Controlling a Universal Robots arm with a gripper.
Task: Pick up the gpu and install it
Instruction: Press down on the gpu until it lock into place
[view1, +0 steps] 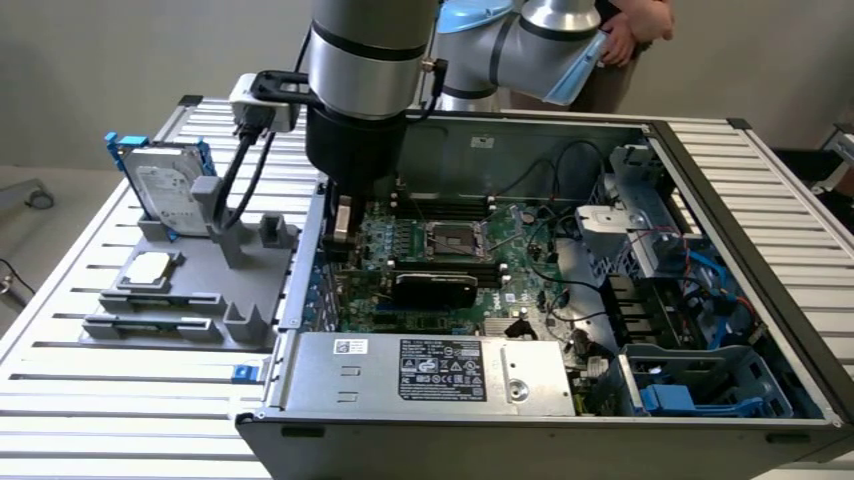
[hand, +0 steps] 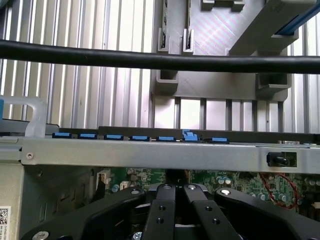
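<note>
The gpu (view1: 434, 289), a black glossy card, stands on edge on the green motherboard (view1: 400, 245) inside the open computer case (view1: 747, 250). It sits just in front of the processor socket. My gripper (view1: 344, 235) hangs under the arm by the case wall on the exterior view's left, a little apart from the gpu's end. In the wrist view, my gripper (hand: 175, 212) shows black linkages drawn close together over the motherboard; it looks shut, with nothing seen in it. The case's rear wall (hand: 150, 152) with its blue slot clips runs right beyond them.
A grey holder (view1: 200, 300) on the slatted table (view1: 80, 400) carries a silver hard drive in a blue frame (view1: 167, 190) and a small square processor chip (view1: 147, 268). A silver power supply (view1: 427, 372) fills the case's front. A person (view1: 627, 40) stands behind. A black cable (hand: 160, 60) crosses the wrist view.
</note>
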